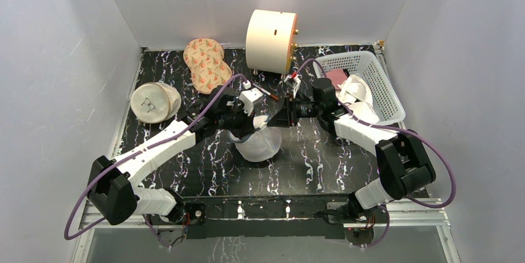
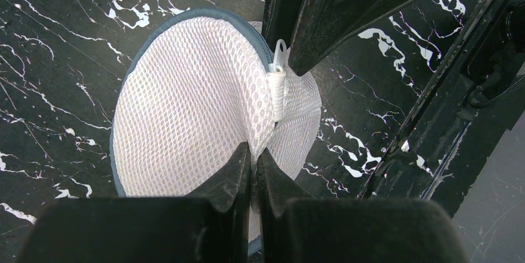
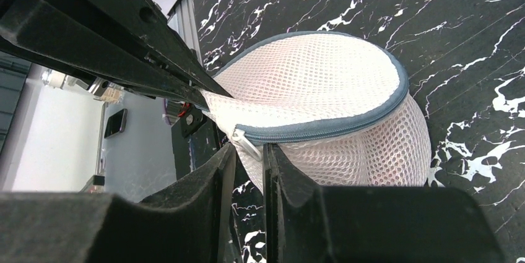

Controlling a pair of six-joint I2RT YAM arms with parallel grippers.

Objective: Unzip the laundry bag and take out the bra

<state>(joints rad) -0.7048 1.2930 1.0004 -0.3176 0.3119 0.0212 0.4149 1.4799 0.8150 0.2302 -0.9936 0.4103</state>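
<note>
The laundry bag (image 1: 260, 145), a round white mesh pouch with a grey-blue zipped rim, is held up over the middle of the black marbled table. It also shows in the left wrist view (image 2: 186, 108) and the right wrist view (image 3: 322, 83). My left gripper (image 1: 255, 129) (image 2: 254, 155) is shut on a fold of its mesh at the side. My right gripper (image 1: 273, 120) (image 3: 249, 151) faces it from the right, with its jaws closed to a narrow gap on the white zip pull (image 3: 247, 145). The zip looks closed. The bra is hidden.
A cream round pouch with a spectacles mark (image 1: 155, 102) lies at the left and an orange patterned pouch (image 1: 207, 64) at the back. A cream cylinder (image 1: 271, 40) stands at the back centre. A white basket (image 1: 387, 90) at the right holds pink and white items.
</note>
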